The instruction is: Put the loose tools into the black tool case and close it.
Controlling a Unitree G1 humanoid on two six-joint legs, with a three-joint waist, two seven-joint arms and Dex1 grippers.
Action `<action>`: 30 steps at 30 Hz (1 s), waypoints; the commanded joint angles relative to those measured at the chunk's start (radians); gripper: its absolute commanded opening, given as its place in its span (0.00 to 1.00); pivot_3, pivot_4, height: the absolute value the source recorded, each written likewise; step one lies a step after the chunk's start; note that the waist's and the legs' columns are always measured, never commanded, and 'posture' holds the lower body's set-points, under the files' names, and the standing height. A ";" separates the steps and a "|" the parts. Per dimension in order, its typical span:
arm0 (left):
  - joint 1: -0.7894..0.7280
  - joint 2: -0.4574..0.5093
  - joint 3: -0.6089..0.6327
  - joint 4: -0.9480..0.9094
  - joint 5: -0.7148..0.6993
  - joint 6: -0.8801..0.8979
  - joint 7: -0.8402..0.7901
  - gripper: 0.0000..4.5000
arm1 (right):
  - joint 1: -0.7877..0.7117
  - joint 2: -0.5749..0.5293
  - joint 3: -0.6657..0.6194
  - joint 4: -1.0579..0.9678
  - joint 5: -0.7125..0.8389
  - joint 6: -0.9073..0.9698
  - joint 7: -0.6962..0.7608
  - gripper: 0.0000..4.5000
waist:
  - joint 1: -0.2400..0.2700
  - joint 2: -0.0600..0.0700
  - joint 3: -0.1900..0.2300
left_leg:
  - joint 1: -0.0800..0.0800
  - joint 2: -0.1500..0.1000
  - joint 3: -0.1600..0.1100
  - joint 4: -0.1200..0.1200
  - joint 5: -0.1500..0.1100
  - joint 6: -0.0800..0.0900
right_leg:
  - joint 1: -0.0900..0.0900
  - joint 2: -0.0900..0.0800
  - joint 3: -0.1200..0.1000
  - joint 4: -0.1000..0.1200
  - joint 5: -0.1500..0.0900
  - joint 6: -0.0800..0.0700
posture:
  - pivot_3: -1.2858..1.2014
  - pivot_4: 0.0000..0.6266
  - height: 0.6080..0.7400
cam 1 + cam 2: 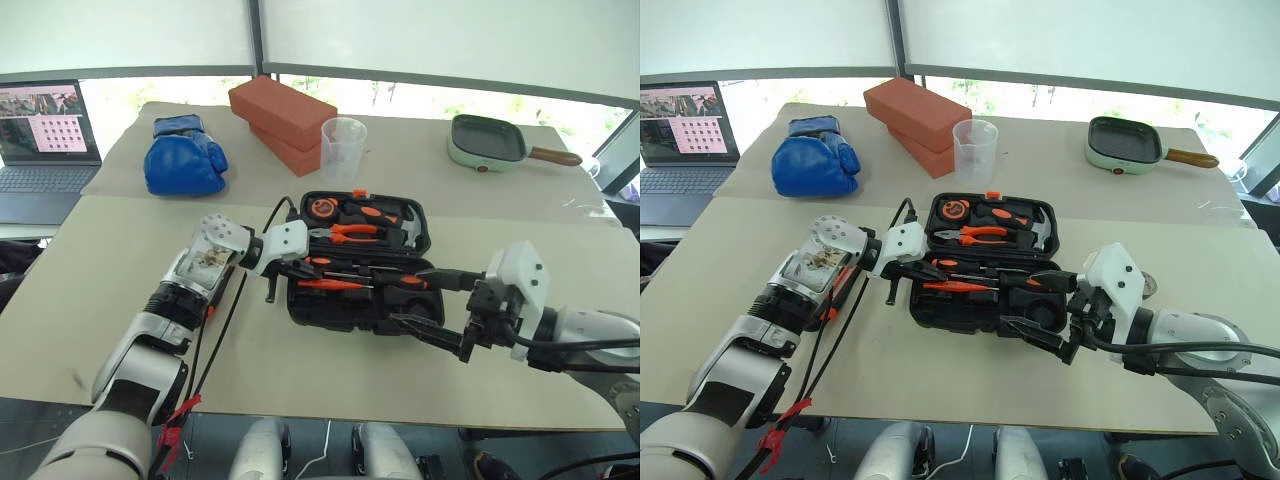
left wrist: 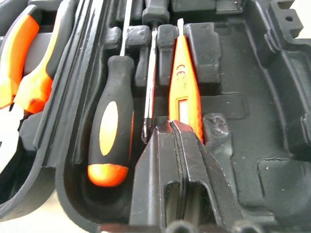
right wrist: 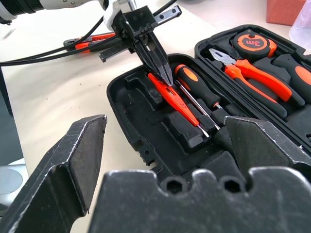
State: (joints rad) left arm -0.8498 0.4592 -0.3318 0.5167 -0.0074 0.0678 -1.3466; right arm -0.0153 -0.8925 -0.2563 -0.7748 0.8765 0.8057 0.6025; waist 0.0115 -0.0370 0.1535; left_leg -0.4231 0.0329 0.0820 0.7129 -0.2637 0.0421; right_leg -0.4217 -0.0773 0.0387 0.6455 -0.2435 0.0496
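Case [image 1: 345,305] open on the beige table [image 1: 120,300], lid half behind, tray half in front. Lid holds tape measure [image 1: 322,207], pliers [image 1: 345,233], hammer [image 1: 410,232]. Tray holds screwdrivers [image 1: 385,275] and orange pen tool [image 1: 330,285]. Left gripper [image 1: 290,268] shut, tips at tray's left end by the pen tool. Right gripper [image 1: 432,305] open wide, just right of the case. Behind: blue glove [image 1: 183,158], two bricks [image 1: 282,115], clear cup [image 1: 342,145], green pan [image 1: 487,142], laptop [image 1: 45,140] far left.
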 commanded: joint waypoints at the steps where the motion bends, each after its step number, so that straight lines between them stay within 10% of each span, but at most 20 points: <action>1: -0.008 -0.034 0.017 -0.074 -0.038 0.027 0.004 0.01 | 0.000 0.005 -0.015 -0.016 -0.006 -0.019 -0.001 1.00 | 0.002 0.000 0.000 | 0.000 0.000 0.000 0.000 0.000 0.000 | 0.000 0.000 0.000 0.000 0.000 0.000 | 0.52 0.24 0.99; 30: 0.055 -0.011 -0.010 -0.033 0.043 -0.022 0.068 0.01 | -0.004 0.009 -0.017 -0.011 -0.002 -0.019 0.004 1.00 | 0.000 0.000 -0.001 | 0.001 0.000 0.000 0.000 0.000 0.000 | 0.002 0.000 0.000 0.000 0.000 0.000 | 0.52 0.24 0.99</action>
State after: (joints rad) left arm -0.8126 0.4219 -0.3484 0.4839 0.0241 0.0046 -1.2865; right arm -0.0089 -0.8880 -0.2512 -0.7748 0.8675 0.8057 0.6017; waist 0.0114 -0.0372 0.1529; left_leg -0.4218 0.0330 0.0819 0.7129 -0.2637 0.0421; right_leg -0.4202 -0.0774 0.0389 0.6454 -0.2434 0.0498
